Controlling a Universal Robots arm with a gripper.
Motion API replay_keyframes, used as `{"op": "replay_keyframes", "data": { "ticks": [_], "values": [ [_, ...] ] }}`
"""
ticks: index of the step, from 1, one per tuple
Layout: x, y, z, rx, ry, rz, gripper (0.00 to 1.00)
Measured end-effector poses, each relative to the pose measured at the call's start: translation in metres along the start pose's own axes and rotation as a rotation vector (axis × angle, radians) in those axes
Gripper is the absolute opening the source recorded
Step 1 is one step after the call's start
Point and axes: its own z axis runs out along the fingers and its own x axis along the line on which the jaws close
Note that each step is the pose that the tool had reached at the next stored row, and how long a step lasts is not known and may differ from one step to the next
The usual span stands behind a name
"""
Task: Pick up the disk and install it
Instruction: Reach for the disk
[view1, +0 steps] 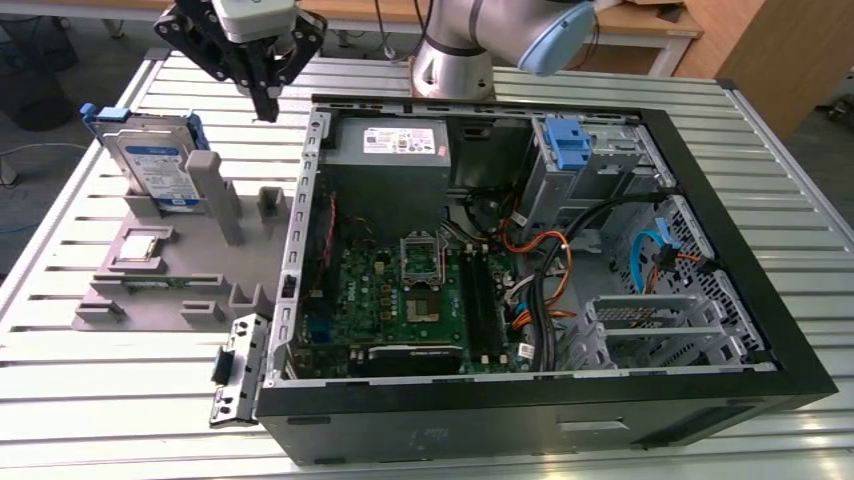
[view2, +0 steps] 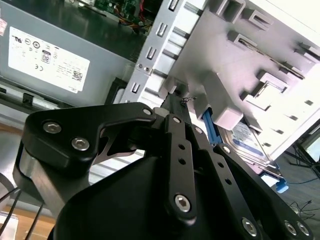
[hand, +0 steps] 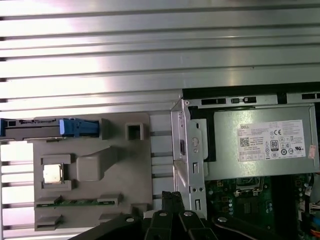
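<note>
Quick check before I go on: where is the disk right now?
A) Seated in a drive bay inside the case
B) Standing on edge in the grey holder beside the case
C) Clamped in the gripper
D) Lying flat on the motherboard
B: the disk stands on edge in the grey holder at the exterior view's left, outside the computer case; the gripper hangs apart from it, empty.
</note>
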Motion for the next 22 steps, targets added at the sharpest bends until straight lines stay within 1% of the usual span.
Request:
{"op": "replay_keyframes", "data": {
  "ticks": [6, 11, 18, 22],
  "values": [
    [0.019, -0.0015, 0.0015, 0.0001, 0.0001, 0.0, 0.1],
    [0.0333, -0.0025, 0.0029, 0.0, 0.0, 0.0, 0.1],
    [0.0498, -0.0022, 0.0044, 0.0, 0.0, 0.0, 0.1],
    [0.0586, 0.0011, 0.0057, -0.0001, -0.0001, 0.0, 0.1]
  ]
}}
